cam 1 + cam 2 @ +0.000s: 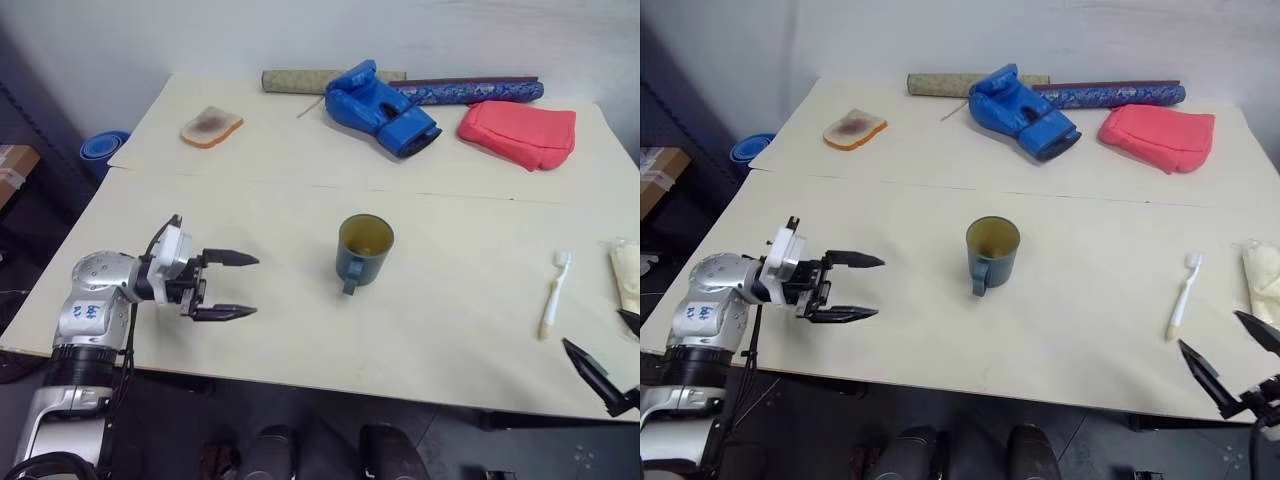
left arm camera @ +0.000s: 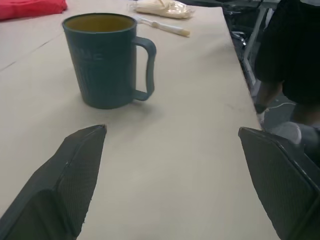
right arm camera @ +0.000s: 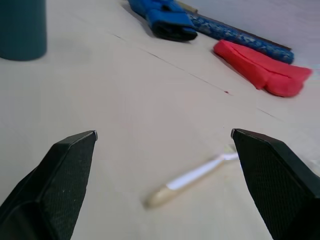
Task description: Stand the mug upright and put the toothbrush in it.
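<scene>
Since the mug (image 1: pixel 364 250) already stands upright at the centre of the head view, handle toward the bottom edge, I judge the step in hand to be fetching the toothbrush (image 1: pixel 553 294), which lies flat at the right of the frame, bristles toward the top. My right gripper (image 3: pixel 162 175) hangs at the lower right corner with its jaws spread wide and nothing between them; in its wrist view the brush lies ahead between the fingertips. I would come down over the mid-handle, square across it, and close gently so the slim thing does not skid on the table (image 1: pixel 300 200). My left gripper (image 1: pixel 236 285), at the lower left, is wide open and empty, well apart from the mug. Hard to read: the right gripper is cut off by the frame edge, as is a cream bundle (image 1: pixel 626 275) just right of the brush.
</scene>
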Robot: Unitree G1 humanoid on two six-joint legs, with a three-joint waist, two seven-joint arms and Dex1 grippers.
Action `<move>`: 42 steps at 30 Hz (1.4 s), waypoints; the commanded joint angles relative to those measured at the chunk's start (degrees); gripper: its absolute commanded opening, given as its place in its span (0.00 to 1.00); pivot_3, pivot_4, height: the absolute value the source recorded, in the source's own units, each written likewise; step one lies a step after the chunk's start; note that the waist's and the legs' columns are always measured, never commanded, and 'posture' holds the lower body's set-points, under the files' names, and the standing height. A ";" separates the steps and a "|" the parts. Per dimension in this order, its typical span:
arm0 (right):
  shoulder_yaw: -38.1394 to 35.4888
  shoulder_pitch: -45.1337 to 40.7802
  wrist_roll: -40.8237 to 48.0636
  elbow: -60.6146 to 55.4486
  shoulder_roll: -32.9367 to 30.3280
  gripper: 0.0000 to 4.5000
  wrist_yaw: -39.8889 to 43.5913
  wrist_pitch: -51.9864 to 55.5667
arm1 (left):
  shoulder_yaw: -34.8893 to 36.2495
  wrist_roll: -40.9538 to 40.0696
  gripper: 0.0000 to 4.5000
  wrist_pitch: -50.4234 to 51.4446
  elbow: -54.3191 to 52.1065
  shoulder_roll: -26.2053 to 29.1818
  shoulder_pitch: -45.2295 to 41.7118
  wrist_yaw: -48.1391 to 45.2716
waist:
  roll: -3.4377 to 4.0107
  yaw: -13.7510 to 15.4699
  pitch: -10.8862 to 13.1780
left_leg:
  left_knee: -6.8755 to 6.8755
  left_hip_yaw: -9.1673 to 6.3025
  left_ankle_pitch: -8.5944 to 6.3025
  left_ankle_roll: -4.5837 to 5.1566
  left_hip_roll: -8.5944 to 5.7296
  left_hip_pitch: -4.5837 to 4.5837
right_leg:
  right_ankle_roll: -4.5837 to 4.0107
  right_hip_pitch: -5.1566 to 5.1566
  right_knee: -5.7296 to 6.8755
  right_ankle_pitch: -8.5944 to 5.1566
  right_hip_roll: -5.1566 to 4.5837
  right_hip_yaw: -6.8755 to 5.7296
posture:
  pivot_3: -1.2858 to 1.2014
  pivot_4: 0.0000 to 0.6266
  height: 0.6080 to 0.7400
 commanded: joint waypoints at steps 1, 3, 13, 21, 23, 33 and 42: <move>-1.78 1.30 -3.82 -1.08 -1.65 1.00 -6.21 5.26 | 2.45 -4.33 0.99 2.87 -7.24 -0.76 0.89 3.03 | 0.00 0.00 0.00 | 0.00 -0.01 0.00 0.00 0.00 -0.01 | 0.00 0.00 0.01 0.00 -0.03 0.06 | 0.52 0.24 1.00; -1.04 0.86 -4.50 -3.84 -4.80 1.00 -10.37 14.13 | 3.12 -4.81 0.99 3.19 -9.22 -1.94 1.31 5.45 | 0.01 -0.06 -0.01 | 0.02 -0.01 -0.01 0.01 -0.01 -0.01 | 0.00 0.00 -0.04 0.00 -0.09 0.26 | 0.52 0.24 1.00; 10.19 -26.47 6.87 -4.93 -28.87 1.00 -23.01 71.22 | 1.45 -4.02 0.99 4.58 -13.45 -2.83 4.49 8.17 | 0.12 -1.29 -0.07 | -0.02 -0.03 0.00 -0.15 0.20 -0.06 | -0.05 -0.13 0.05 -0.02 0.04 0.37 | 0.52 0.24 1.00; 29.75 -55.95 -2.07 16.08 -29.92 1.00 -26.63 81.07 | 0.75 -3.14 0.99 3.19 -15.37 -2.27 6.45 8.97 | 0.13 -1.13 -0.06 | 0.05 -0.15 -0.02 -0.01 -0.03 -0.28 | -0.05 -0.21 -0.03 -0.01 -0.06 0.24 | 0.52 0.24 1.00; 33.67 -59.93 -3.45 20.10 -30.04 1.00 -24.75 82.02 | 0.73 -3.06 0.99 2.85 -15.75 -2.18 6.62 9.17 | 0.14 -1.31 -0.06 | 0.01 -0.15 -0.02 -0.01 -0.03 -0.34 | -0.05 -0.25 -0.08 -0.01 -0.04 0.07 | 0.52 0.24 1.00; 42.37 -68.60 -8.43 33.49 -31.18 0.35 -15.67 83.07 | 0.98 -2.54 1.00 0.88 -17.22 -1.82 7.25 9.92 | 0.14 -1.36 -0.06 | 0.03 -0.03 -0.02 -0.01 0.02 -0.34 | -0.04 -0.25 -0.08 -0.01 0.04 -0.21 | 0.52 0.24 1.00; 25.68 -62.09 0.50 16.31 -21.58 0.00 -3.53 58.47 | 3.84 -6.81 1.00 4.75 -19.49 -4.03 8.56 16.02 | 0.13 -1.56 -0.05 | 0.04 -0.03 -0.02 -0.02 0.04 -0.33 | -0.02 -0.25 -0.04 0.00 0.05 -0.20 | 0.52 0.24 1.00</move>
